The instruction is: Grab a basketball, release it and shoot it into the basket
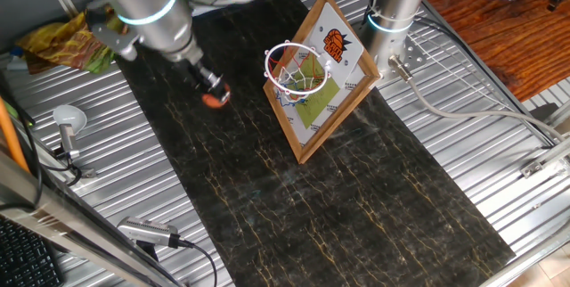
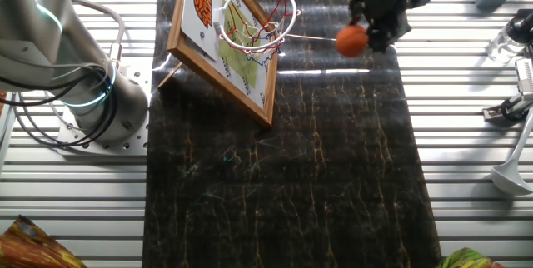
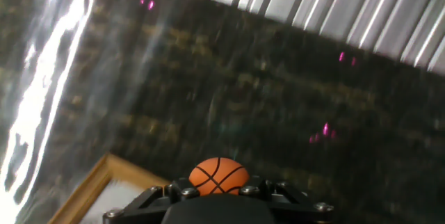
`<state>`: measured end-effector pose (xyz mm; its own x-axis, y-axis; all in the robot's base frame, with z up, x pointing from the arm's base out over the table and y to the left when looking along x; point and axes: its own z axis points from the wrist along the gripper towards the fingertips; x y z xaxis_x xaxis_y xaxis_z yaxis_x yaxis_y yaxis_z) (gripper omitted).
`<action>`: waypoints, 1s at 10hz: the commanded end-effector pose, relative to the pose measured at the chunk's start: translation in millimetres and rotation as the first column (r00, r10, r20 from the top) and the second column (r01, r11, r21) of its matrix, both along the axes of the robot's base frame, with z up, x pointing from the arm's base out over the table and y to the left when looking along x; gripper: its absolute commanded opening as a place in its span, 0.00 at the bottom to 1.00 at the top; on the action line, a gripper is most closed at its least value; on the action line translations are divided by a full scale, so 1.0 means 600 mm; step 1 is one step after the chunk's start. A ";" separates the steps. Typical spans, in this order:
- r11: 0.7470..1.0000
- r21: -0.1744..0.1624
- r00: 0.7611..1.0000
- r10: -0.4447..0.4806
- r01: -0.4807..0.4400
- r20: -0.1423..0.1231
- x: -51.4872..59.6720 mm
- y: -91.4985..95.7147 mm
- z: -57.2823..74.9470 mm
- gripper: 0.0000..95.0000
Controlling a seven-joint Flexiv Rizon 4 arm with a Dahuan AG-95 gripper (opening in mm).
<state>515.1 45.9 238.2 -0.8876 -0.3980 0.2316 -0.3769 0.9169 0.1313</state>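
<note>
The basketball (image 1: 215, 100), small and orange with dark seams, sits at the tip of my gripper (image 1: 210, 88), which is shut on it above the black mat. In the other fixed view the basketball (image 2: 351, 40) is just right of the basket (image 2: 254, 17) and about level with it, with the gripper (image 2: 366, 33) behind it. The basket (image 1: 294, 66) is a white hoop with a net on a tilted wood-framed backboard (image 1: 343, 77). In the hand view the basketball (image 3: 218, 174) shows between the fingers, with a corner of the backboard frame (image 3: 94, 182) at the lower left.
A black marbled mat (image 1: 338, 198) covers the ribbed metal table. A second arm's base (image 1: 396, 11) stands behind the backboard. A metal ladle (image 1: 67, 122) and a colourful bag (image 1: 62, 42) lie at the left. A keyboard (image 1: 27, 256) is at the bottom left.
</note>
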 end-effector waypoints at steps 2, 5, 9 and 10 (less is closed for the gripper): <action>1.000 -0.002 0.994 -0.020 0.020 -0.106 -0.051 -0.036 0.047 0.00; 0.999 -0.007 0.994 -0.034 0.033 -0.107 -0.055 -0.040 0.047 0.00; 1.000 0.010 0.998 -0.005 0.006 -0.066 -0.055 -0.040 0.046 0.00; 1.000 0.020 0.998 0.005 -0.004 -0.059 -0.055 -0.040 0.046 0.00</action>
